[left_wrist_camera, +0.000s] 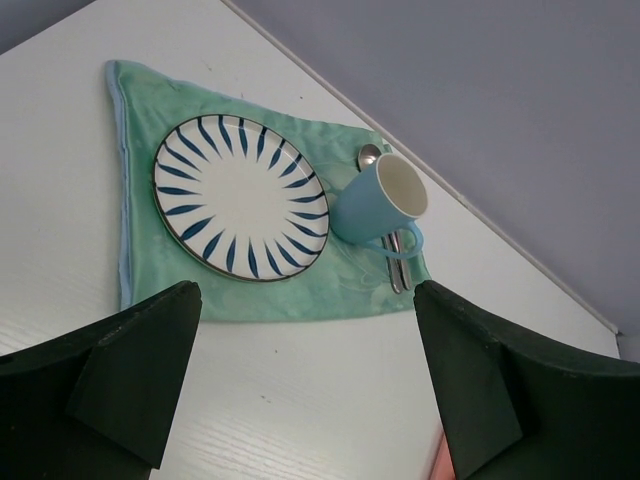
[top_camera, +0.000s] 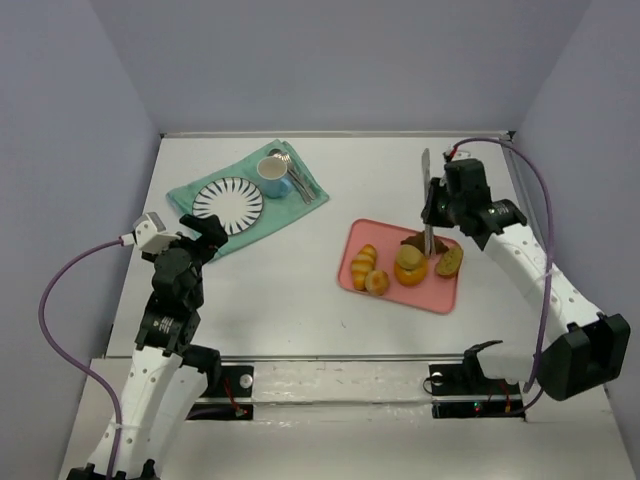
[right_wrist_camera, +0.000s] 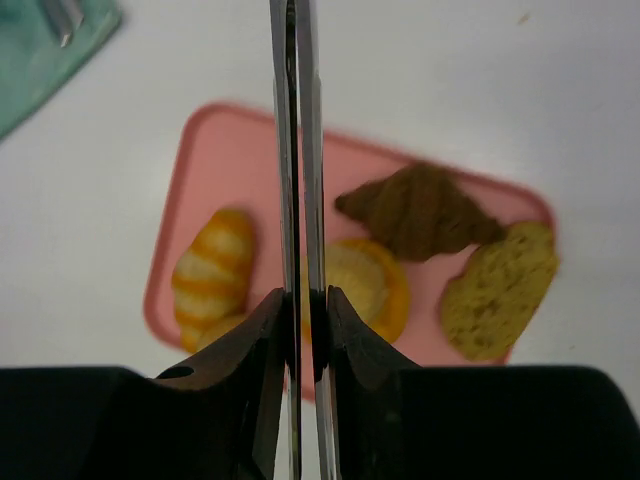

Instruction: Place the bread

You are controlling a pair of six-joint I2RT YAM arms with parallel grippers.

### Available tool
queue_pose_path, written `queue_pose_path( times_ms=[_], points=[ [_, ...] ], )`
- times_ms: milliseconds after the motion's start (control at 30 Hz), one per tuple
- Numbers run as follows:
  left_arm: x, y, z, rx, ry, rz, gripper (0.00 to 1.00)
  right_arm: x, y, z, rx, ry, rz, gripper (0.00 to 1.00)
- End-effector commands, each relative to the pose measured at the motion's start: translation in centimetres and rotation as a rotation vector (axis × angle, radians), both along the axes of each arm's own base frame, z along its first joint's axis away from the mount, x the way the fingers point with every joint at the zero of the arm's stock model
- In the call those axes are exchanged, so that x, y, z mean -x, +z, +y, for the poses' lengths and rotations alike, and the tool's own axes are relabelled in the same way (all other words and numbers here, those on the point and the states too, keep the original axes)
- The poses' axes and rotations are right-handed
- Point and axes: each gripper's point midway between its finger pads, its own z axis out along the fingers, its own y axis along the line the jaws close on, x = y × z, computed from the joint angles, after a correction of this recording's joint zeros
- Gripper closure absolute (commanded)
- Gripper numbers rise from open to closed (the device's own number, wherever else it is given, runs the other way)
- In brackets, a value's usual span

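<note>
In the top view we find the small round golden-orange bun [top_camera: 377, 282] on the pink rectangular tray [top_camera: 425, 295], right of centre. It lies at the tray's lower left, touching the longer ridged golden loaf [top_camera: 363, 265] just above it. To their right sit the larger round orange bun [top_camera: 410, 266], a dark brown croissant [top_camera: 414, 242] above that, and a seeded greenish-brown slice [top_camera: 450, 262] at the tray's right end.

The right gripper [top_camera: 433, 208], in the upper right of that view, is clenched on the long thin metal tongs [top_camera: 426, 185]. The tongs run straight down the frame, and their lower end overlaps the croissant and the larger bun. In the right wrist view we see its dark fingers [right_wrist_camera: 262, 340] pressing the tongs' two strips flat together. There the small bun is only a sliver under the loaf, at the lower left of the frame.

The left gripper [top_camera: 207, 233] sits at the middle left of the top view, at the lower edge of the mint-green cloth [top_camera: 312, 198]. In the left wrist view its fingers [left_wrist_camera: 140, 370] are spread wide with nothing between them. Above them on the cloth we see a white plate with dark blue radial stripes [left_wrist_camera: 240, 196], a light blue mug [left_wrist_camera: 378, 205] and a metal spoon [left_wrist_camera: 369, 154] behind the mug. Everything rests on the white table [top_camera: 280, 300].
</note>
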Motion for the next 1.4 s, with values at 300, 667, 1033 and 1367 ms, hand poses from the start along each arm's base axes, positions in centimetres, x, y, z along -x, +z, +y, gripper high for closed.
queue_pose_path(
  times_ms=[300,667,1033,1367],
  points=[
    [0.1,3.0,-0.8,0.031,-0.045,-0.099,0.01,17.3,-1.7,8.4,-0.23,0.475,0.36,0.61],
    [-0.3,2.4,-0.9,0.034,-0.044,-0.078,0.01,20.1,-1.9,7.1,-0.183,0.479,0.484,0.49],
    [-0.5,2.1,-1.0,0.033,-0.047,-0.067,0.01,19.2,-2.9,6.2,-0.108,0.459,0.485,0.41],
    [-0.7,1.7,-1.0,0.028,-0.044,-0.052,0.01,18.7,-3.9,4.3,0.009,0.394,0.552,0.39]
  ],
)
